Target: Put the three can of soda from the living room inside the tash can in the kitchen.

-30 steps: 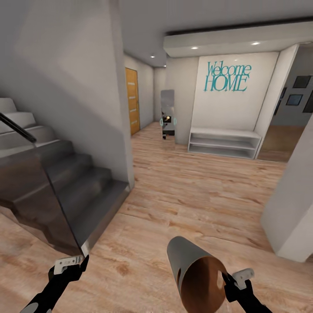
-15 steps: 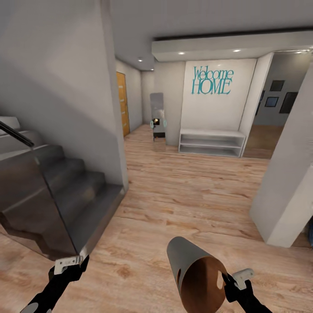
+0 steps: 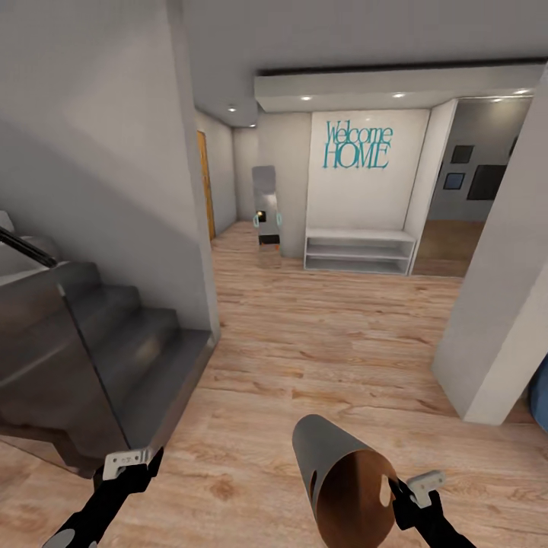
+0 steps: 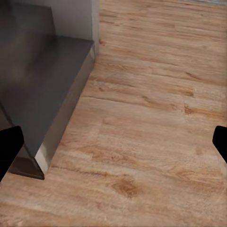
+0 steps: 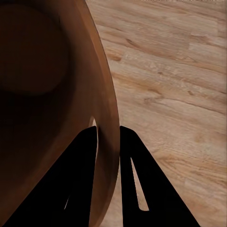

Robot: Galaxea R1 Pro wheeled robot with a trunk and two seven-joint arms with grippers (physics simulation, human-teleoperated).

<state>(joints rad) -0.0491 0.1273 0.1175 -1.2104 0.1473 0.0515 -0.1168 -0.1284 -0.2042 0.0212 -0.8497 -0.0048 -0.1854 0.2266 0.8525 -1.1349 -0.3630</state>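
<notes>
Hallway's slid left across the frame versus a second ago, so it's the camera turning, not stuff moving. Right gripper (image 3: 401,495) stays pinched on the tash can (image 3: 342,478) rim, lower centre, tipped over; left gripper (image 3: 129,462) hangs spread, empty. No sodas around; I'd guess it's mid-trip.

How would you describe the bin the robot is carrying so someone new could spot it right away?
Start at the light wood floor in front of the grey staircase, then look down to the robot's right gripper. It pinches the rim of the trash can, a tapered bin tipped on its side: grey outside, copper-brown inside, with an oval handle hole.
</notes>
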